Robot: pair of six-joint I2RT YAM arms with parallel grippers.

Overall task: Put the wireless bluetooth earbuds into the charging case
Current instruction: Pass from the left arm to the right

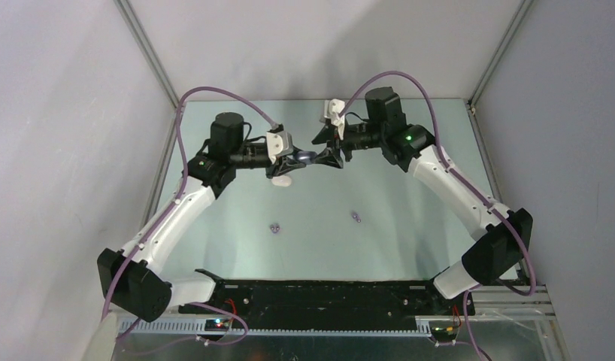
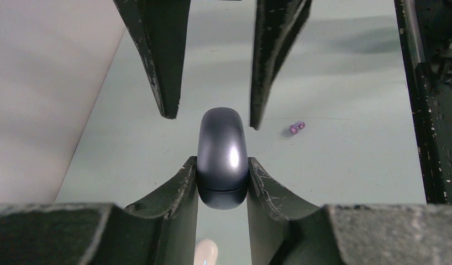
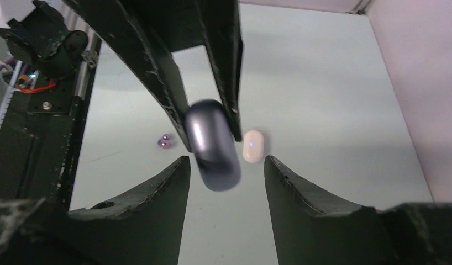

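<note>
My left gripper (image 2: 222, 165) is shut on a dark blue-grey charging case (image 2: 222, 154), held above the table with its lid seam closed. My right gripper (image 3: 226, 165) faces it from the opposite side, open. The case's (image 3: 213, 144) free end lies between the right jaws with a gap on each side. From above, both grippers (image 1: 295, 159) (image 1: 325, 154) meet at the case (image 1: 305, 156) near the table's far middle. Purple earbuds (image 1: 274, 227) (image 1: 355, 217) lie on the table nearer the arm bases, and also show in the wrist views (image 2: 297, 127) (image 3: 165, 140). No white earbuds show.
A white charging case (image 1: 283, 180) lies on the table just below the left gripper. Grey walls close the table on left, back and right. The black base rail (image 1: 319, 289) runs along the near edge.
</note>
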